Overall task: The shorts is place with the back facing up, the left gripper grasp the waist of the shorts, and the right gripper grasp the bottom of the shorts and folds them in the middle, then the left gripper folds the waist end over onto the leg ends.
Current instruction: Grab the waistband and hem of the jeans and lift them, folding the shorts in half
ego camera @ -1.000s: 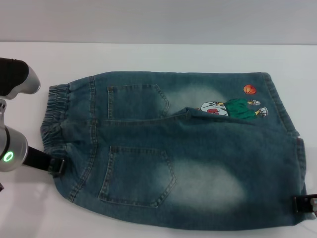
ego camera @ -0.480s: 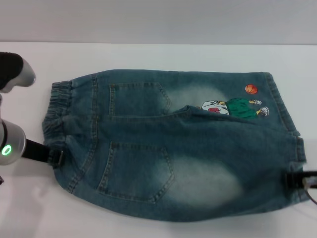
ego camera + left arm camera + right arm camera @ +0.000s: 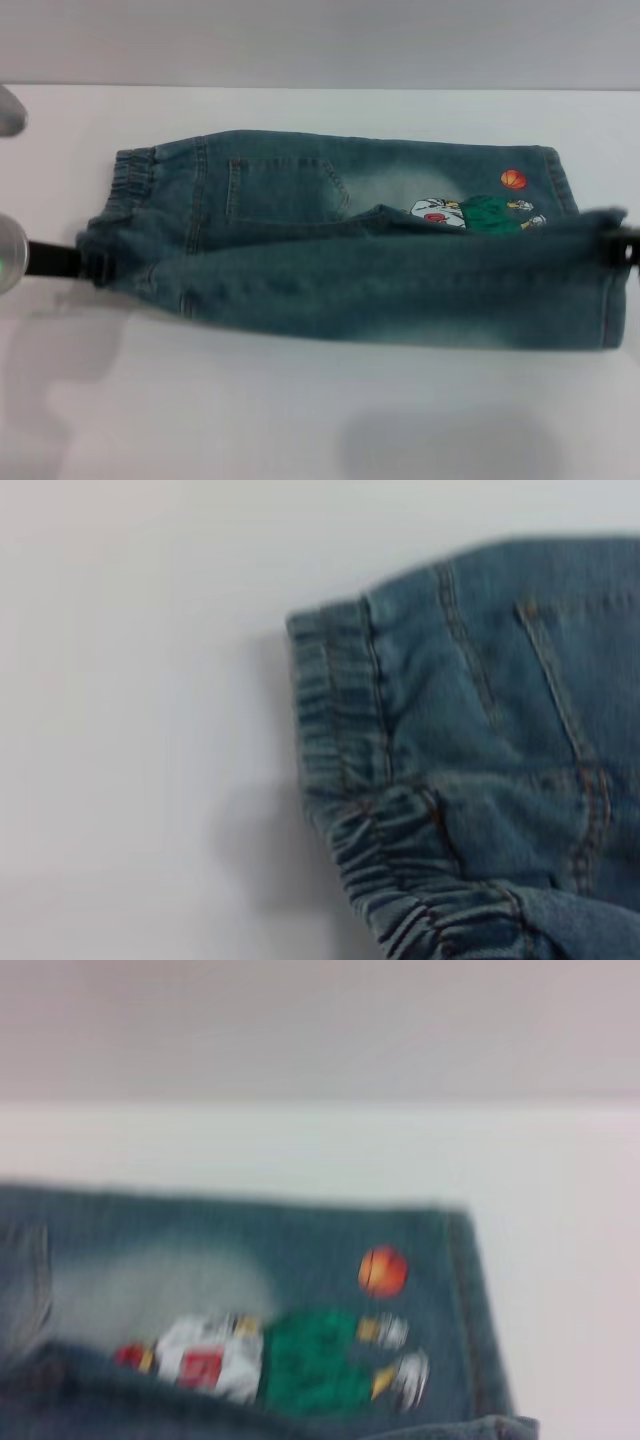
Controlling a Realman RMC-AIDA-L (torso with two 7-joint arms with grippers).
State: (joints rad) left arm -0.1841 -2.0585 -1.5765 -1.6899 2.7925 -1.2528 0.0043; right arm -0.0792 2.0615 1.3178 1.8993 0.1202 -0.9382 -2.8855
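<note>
The shorts [image 3: 300, 190] lie back side up on the white table, waist [image 3: 130, 178] at the left and leg hems at the right. Their near half [image 3: 380, 290] is raised off the table as a long fold over the far half. My left gripper [image 3: 98, 266] is shut on the near corner of the waist. At the right, the right gripper [image 3: 618, 245] is shut on the near leg hem. The far back pocket [image 3: 285, 188], cartoon figure [image 3: 470, 212] and orange ball [image 3: 513, 179] still show. The left wrist view has the ruffled waist [image 3: 340, 730]; the right wrist view has the print [image 3: 290, 1355] beside the hem [image 3: 470, 1300].
The white table [image 3: 300, 420] spreads in front of the shorts, with shadows of the arms on it. Its far edge [image 3: 320, 88] runs along a grey wall just behind the shorts.
Both grippers have lifted the near edge of the shorts and carried it away from me, over the far half. The near back pocket is now hidden in the fold.
</note>
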